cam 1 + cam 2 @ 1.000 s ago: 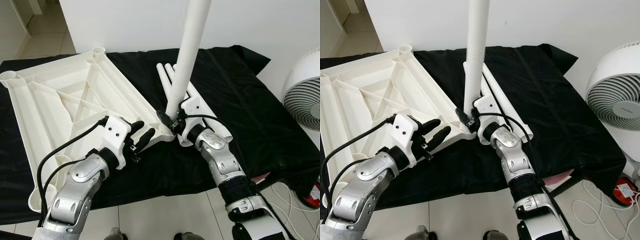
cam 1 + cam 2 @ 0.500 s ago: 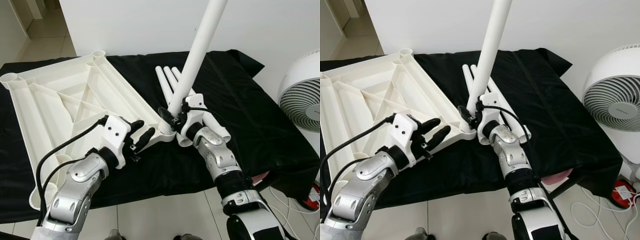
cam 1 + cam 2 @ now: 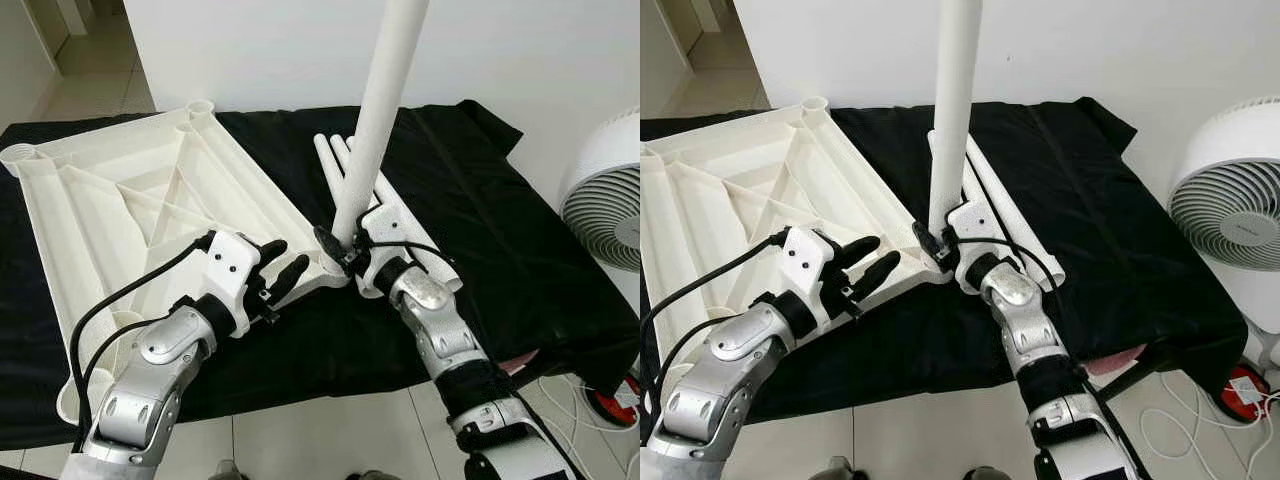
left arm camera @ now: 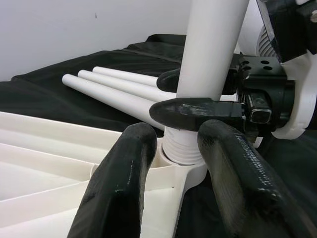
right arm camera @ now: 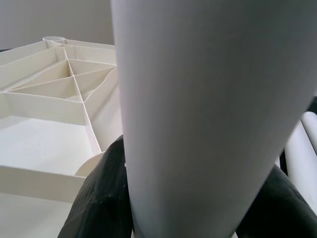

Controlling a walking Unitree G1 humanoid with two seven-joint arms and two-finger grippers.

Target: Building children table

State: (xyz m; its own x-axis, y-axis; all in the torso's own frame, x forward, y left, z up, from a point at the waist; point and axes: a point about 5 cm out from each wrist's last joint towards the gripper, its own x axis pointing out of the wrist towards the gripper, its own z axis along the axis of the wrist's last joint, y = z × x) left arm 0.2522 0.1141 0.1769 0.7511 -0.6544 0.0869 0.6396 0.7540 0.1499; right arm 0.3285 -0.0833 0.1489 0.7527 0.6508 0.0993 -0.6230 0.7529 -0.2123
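Surface: a black cloth [image 3: 480, 200] covers the bench, with pale floor tiles [image 3: 330, 430] below its near edge.
Room: a plain white wall [image 3: 250, 50] behind; a round white fan [image 3: 605, 200] stands to the right.
Tabletop: the white ribbed plastic tabletop [image 3: 130, 215] lies upside down on the cloth.
Upright leg: a long white tube leg [image 3: 375, 120] stands in the near corner socket [image 4: 181, 146].
Spare legs: white tubes [image 3: 1005, 215] lie on the cloth beside it.
Right end effector [image 3: 338, 248]: clamped around the upright leg's base.
Left end effector [image 3: 280, 268]: fingers spread apart, holding nothing, pointing at that corner.

White wall [image 3: 250, 50] behind, pale tiled floor [image 3: 330, 430], black cloth [image 3: 520, 260], white fan [image 3: 1230, 215] at right.
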